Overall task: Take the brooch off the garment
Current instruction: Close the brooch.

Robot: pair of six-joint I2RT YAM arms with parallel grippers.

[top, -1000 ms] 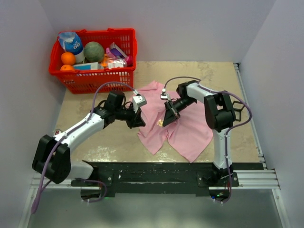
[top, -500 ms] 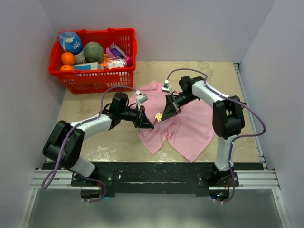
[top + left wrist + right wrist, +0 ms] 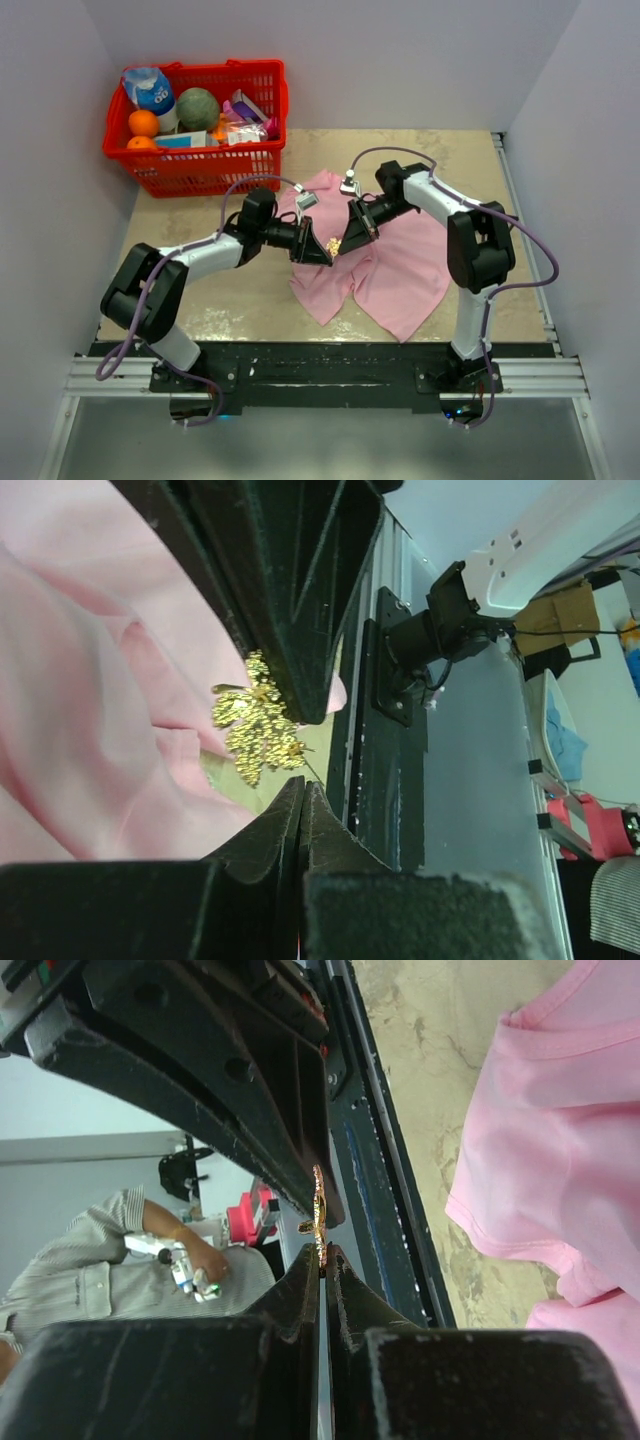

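- Right gripper [image 3: 322, 1252]: jaws pressed together, pinching the lower edge of the brooch [image 3: 318, 1205]. Its own camera sees the brooch edge-on, as a thin gold strip standing up from the tips.
- Left gripper [image 3: 302, 785]: jaws pressed together, the tip just beside the brooch. Whether it grips any part of it I cannot tell.
- Only the left wrist view shows the brooch face-on, a gold leafy cluster against the right gripper's dark tip, with pink cloth behind it.
- The right wrist view shows the shirt [image 3: 560, 1110] lying off to one side, apart from the brooch. The left wrist view leaves it unclear whether the pin is out of the cloth.
- From above, the two tips meet over the left part of the shirt. The brooch is a small gold spot between them.
- Only the top view shows a red basket [image 3: 200, 172] of groceries at the table's far left corner.
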